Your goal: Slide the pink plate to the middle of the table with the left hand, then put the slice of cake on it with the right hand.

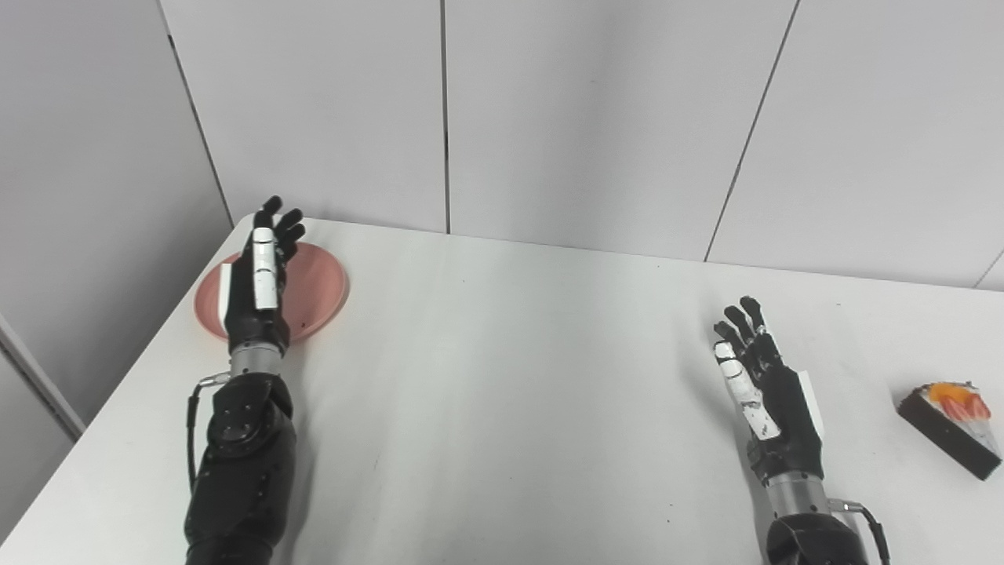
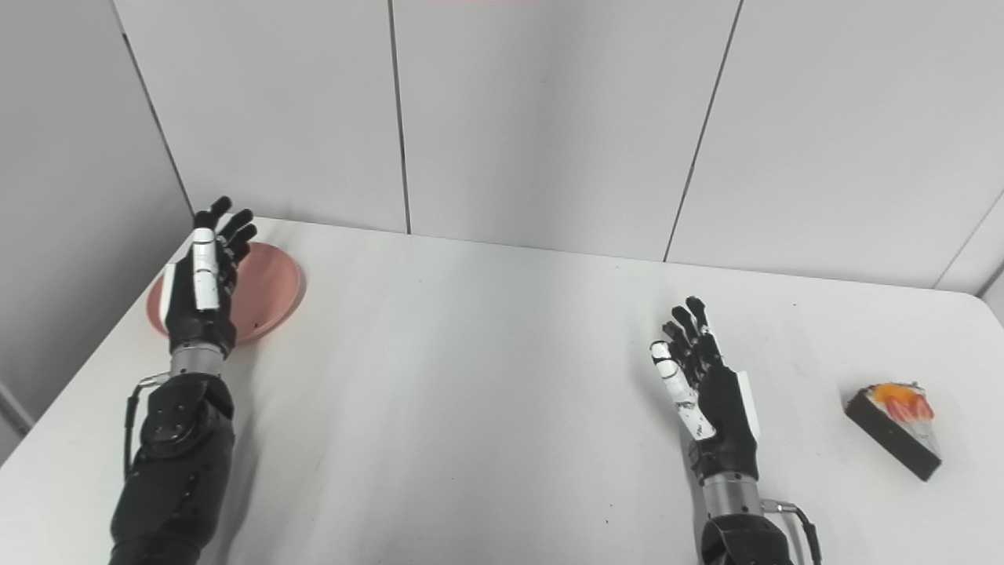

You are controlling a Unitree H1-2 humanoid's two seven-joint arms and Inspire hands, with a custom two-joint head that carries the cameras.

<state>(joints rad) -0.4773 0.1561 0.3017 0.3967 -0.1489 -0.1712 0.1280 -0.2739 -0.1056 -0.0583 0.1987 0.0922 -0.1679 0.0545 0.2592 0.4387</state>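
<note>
Pink and round, the plate [image 1: 321, 286] lies near the far left corner of the white surface [image 1: 502, 377]. Our left hand [image 1: 260, 278] is raised over it with fingers extended and apart, holding nothing; we cannot tell whether it touches the plate. Our right hand [image 1: 765, 392] stands over the right part of the surface, fingers spread and empty. The cake slice [image 1: 953, 428], dark-sided with orange topping, lies near the right edge, apart from our right hand and well apart from the plate.
</note>
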